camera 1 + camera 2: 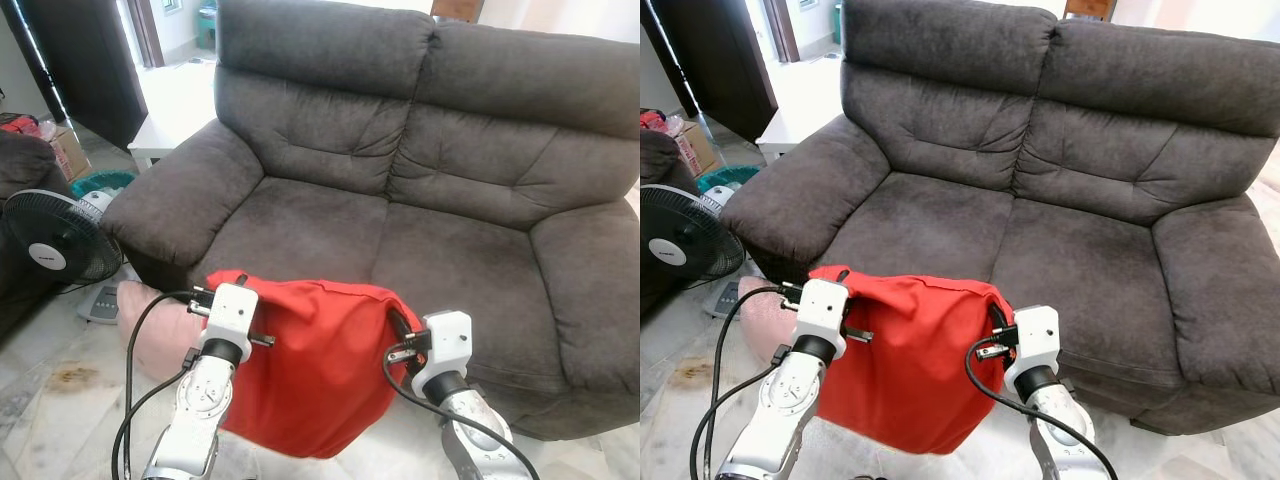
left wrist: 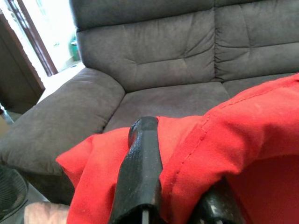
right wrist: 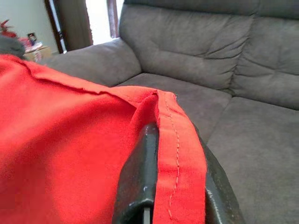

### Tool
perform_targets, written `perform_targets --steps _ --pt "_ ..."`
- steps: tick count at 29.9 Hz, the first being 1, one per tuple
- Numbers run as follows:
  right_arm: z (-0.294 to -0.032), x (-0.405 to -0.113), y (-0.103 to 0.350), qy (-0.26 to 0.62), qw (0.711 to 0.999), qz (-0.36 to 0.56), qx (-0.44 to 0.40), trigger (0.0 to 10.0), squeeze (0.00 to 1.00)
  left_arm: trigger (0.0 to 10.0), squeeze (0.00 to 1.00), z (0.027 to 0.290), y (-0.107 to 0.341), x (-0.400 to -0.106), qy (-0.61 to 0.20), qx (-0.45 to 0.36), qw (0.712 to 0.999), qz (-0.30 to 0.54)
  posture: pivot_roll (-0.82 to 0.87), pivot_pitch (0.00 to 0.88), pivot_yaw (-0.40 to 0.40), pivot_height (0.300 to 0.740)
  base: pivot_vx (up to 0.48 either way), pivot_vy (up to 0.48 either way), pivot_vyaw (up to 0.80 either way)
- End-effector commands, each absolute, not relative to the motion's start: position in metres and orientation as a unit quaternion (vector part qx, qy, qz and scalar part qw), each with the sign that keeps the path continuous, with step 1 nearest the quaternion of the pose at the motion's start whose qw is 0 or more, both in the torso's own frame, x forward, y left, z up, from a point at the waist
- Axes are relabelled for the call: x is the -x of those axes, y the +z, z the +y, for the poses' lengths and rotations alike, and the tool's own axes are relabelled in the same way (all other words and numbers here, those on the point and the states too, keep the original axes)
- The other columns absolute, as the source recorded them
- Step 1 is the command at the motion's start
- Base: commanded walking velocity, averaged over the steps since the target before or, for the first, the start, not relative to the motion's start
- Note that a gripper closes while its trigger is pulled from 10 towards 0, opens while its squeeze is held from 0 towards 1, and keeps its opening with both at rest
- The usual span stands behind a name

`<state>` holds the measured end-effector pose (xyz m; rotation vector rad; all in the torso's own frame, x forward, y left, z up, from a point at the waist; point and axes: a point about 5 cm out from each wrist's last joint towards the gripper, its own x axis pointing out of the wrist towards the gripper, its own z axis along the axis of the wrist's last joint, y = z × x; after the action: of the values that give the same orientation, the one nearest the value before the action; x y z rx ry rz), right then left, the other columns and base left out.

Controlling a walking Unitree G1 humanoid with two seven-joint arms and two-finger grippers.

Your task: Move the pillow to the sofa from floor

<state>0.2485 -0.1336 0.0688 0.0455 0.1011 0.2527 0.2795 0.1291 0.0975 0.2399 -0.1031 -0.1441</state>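
- Hanging between the two arms, the red pillow [image 1: 310, 365] was off the floor, just in front of the grey sofa [image 1: 420, 190], below the seat's front edge.
- The left gripper [image 1: 205, 300] had its jaws closed on the pillow's top seam at ten o'clock; the right gripper [image 1: 400, 335] pinched the same seam at two o'clock.
- It looked light and very soft, sagging like a sack, so the stitched hem seemed the surest hold.
- A pale pink cushion [image 1: 160, 335] lay on the floor at nine o'clock, beside a fan [image 1: 55, 240].

Home living room: grey sofa [image 1: 400, 190], standing fan [image 1: 55, 240], tiled floor [image 1: 60, 380].
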Motion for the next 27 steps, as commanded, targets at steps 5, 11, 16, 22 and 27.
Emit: perform_targets --steps 5,11,16,22,27 --pt "-0.128 -0.249 0.077 0.118 0.992 0.026 -0.035 10.0 0.00 10.0 0.00 0.125 0.123 -0.284 -0.069 -0.110 0.985 -0.114 0.05 0.000 -0.041 0.740 0.000 -0.155 0.00" --pt "-0.120 -0.252 0.078 0.129 0.991 0.029 -0.038 10.0 0.00 10.0 0.00 0.126 0.121 -0.284 -0.070 -0.104 0.986 -0.110 0.05 0.000 -0.043 0.740 0.000 -0.281 -0.35" --pt "-0.120 -0.257 0.081 0.133 0.991 0.014 -0.010 10.0 0.00 10.0 0.00 0.126 0.120 -0.285 -0.073 -0.105 0.986 -0.109 0.05 0.000 -0.042 0.740 0.000 -0.280 -0.53" --pt "-0.120 -0.261 0.086 0.127 0.992 0.003 -0.022 10.0 0.00 10.0 0.00 0.126 0.119 -0.283 -0.075 -0.103 0.986 -0.109 0.05 0.000 -0.042 0.740 0.000 -0.335 0.00" --pt "-0.119 -0.261 0.085 0.128 0.992 0.002 -0.022 10.0 0.00 10.0 0.00 0.125 0.119 -0.283 -0.078 -0.099 0.986 -0.112 0.05 0.000 -0.042 0.740 0.000 -0.375 0.00"
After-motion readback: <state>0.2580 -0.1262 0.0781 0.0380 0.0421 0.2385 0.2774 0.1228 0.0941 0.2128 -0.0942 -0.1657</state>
